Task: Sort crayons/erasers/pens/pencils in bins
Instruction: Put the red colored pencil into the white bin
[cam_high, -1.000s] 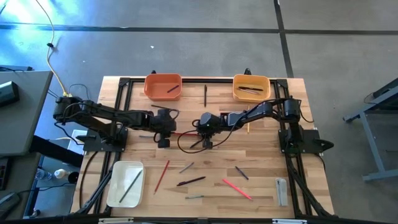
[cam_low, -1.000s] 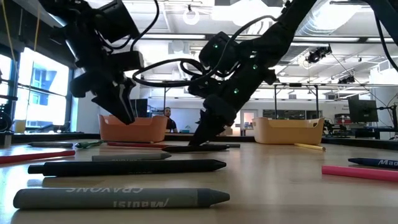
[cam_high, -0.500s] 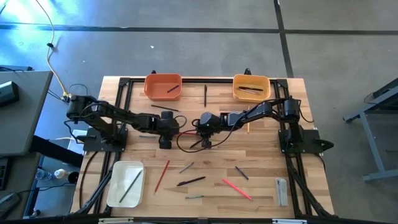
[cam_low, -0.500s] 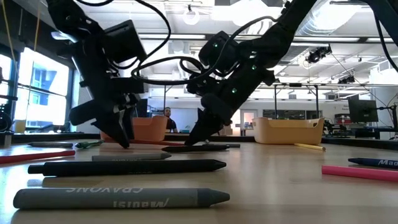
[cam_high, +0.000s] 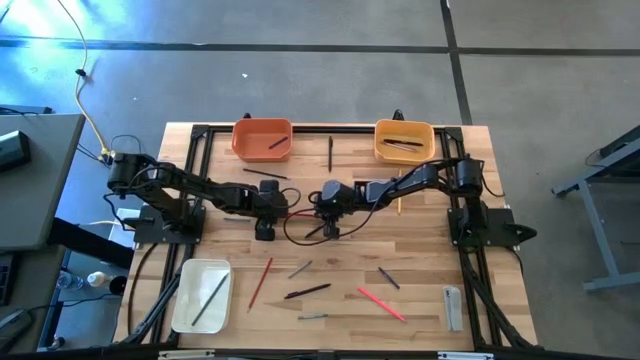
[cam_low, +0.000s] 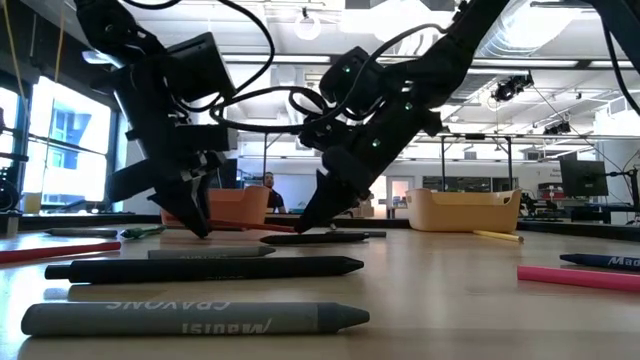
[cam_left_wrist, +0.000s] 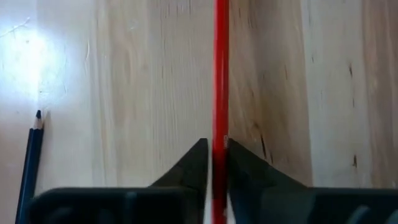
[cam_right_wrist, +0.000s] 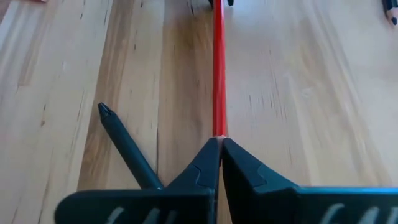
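Pinching one red pencil (cam_left_wrist: 220, 74) from opposite ends, both hands meet at mid-tabletop (cam_high: 420, 260), in front of the orange bin (cam_high: 262, 139). The left hand (cam_left_wrist: 212, 152) has its fingers closed on the pencil's shaft; the right hand (cam_right_wrist: 219, 144) is shut tight at the other end (its tips meet right where the red stick ends). A dark crayon (cam_right_wrist: 127, 149) lies just beside the pencil.

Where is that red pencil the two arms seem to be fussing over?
The red pencil is held slightly tilted mid-table, seen from above, between the orange and yellow-orange bins' side and the loose crayons; the left gripper pinches one end, the right gripper the other.
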